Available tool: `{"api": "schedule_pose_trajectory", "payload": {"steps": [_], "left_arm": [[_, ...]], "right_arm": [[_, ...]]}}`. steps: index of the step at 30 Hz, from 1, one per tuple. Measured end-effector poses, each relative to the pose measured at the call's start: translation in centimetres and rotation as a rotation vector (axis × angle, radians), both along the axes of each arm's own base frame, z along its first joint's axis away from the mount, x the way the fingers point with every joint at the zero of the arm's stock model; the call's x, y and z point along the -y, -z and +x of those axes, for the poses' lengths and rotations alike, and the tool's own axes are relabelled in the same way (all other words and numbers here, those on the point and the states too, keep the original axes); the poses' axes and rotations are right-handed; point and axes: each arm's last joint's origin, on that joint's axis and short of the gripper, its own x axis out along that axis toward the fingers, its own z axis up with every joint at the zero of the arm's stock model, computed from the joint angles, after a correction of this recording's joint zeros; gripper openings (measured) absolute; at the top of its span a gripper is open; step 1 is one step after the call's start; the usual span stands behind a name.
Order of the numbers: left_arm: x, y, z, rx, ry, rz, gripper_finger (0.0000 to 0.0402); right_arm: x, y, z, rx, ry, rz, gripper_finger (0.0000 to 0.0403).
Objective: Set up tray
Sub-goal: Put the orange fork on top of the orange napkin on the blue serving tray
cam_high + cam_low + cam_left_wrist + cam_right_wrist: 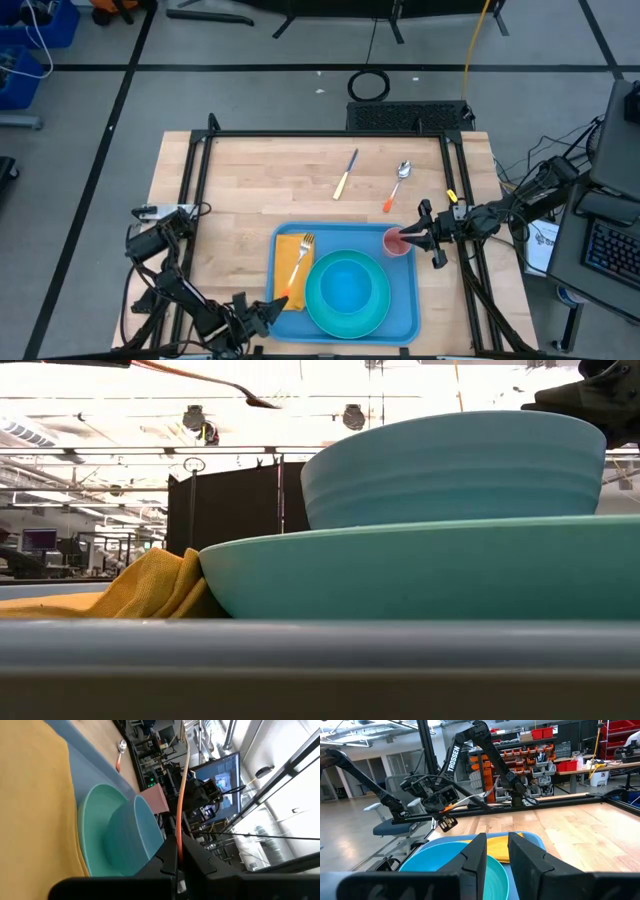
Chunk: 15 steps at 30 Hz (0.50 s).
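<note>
**Tray partly set; only left gripper occupied**

The tray (345, 325) is a large flat blue plastic rectangle with rounded corners and a raised rim, lying at the near middle of the wooden table (250, 190). In the low view its rim (300, 645) fills the foreground as a smooth grey-blue band.

Contents: an orange-yellow napkin (291, 262), soft and creased, lies along the tray's left side. Beside it sits a round turquoise plate (347, 292) carrying a turquoise bowl (450, 465) with faint horizontal ridges. A small pink cup (397, 242) stands at the tray's far right corner.

Left gripper (272, 308), at the tray's near left corner, is clenched on the orange handle of a fork (300, 262), whose tines extend over the napkin. Right gripper (408, 238) is empty, above the table near the pink cup.

Off the tray, on bare wood: a yellow-handled knife (346, 174) and an orange-handled spoon (397, 184), apart from each other.
</note>
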Motion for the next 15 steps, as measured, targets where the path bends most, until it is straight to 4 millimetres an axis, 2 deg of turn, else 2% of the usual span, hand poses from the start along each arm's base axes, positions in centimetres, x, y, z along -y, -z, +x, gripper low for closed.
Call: {"api": "schedule_pose_trajectory", "payload": {"steps": [4,11,15], "left_arm": [[-0.2,0.4,-0.1,0.013,0.0,-0.02,0.0007],[-2.2,2.2,-0.2,0.234,-0.022,-0.354,0.0007],[-2.4,2.4,-0.3,0.247,-0.02,-0.38,0.0007]], "right_arm": [[0.0,0.0,0.0,0.0,0.0,0.0,0.0073],[0.0,0.0,0.0,0.001,0.0,0.0,0.0073],[0.0,0.0,0.0,0.0,0.0,0.0,0.0073]]}}
